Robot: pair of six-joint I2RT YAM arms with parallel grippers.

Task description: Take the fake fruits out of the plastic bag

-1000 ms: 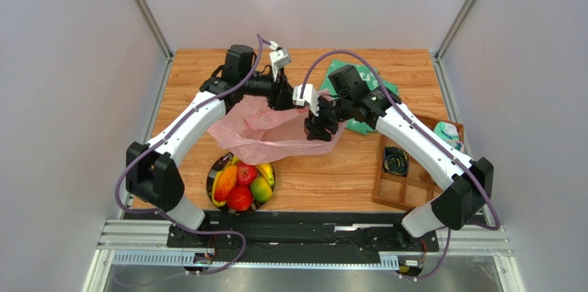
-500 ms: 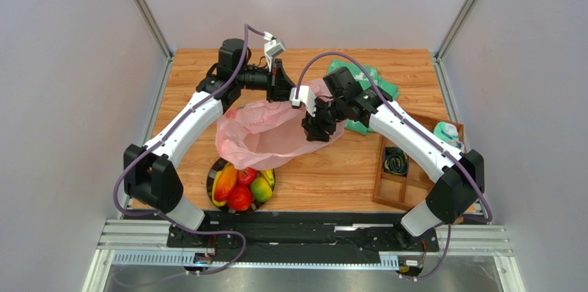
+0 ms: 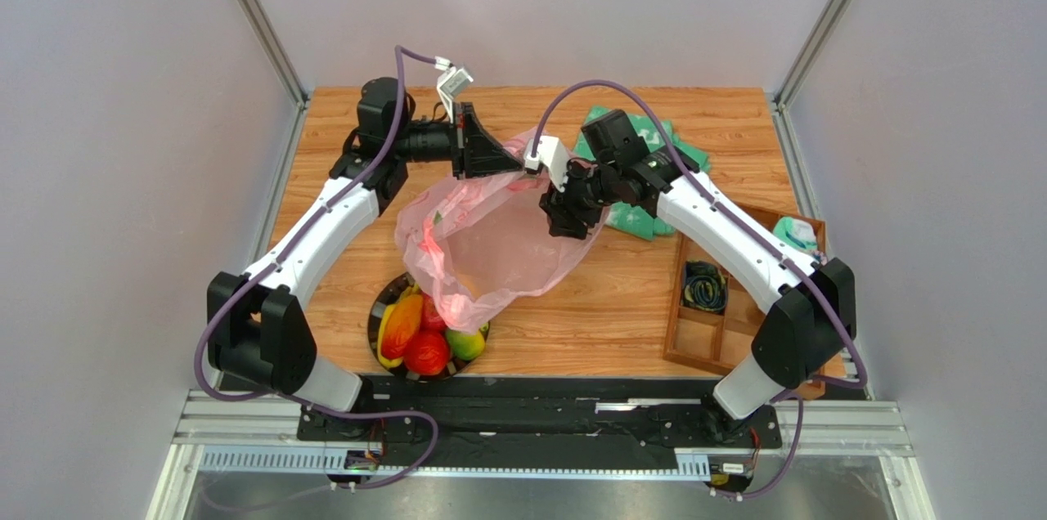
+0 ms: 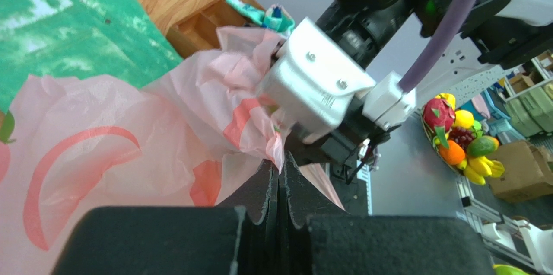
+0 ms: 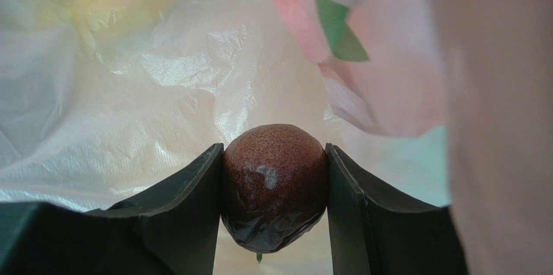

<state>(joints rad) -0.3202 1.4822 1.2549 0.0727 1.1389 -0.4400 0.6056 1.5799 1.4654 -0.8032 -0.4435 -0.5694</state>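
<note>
The plastic bag (image 3: 498,238) hangs higher than a moment ago, drawn up by the left gripper (image 4: 279,181), which is pinched on its rim. Inside it the right gripper (image 5: 274,155) clasps a dark plum (image 5: 274,191), seemingly the last fruit, though folds hide the rest. The other fake fruits (image 3: 424,346) already fill the black bowl (image 3: 374,321) beneath, and the wooden tray (image 3: 691,339) holds cables (image 3: 703,286).

Lab cell: panel-walled wooden table (image 3: 615,299)
</note>
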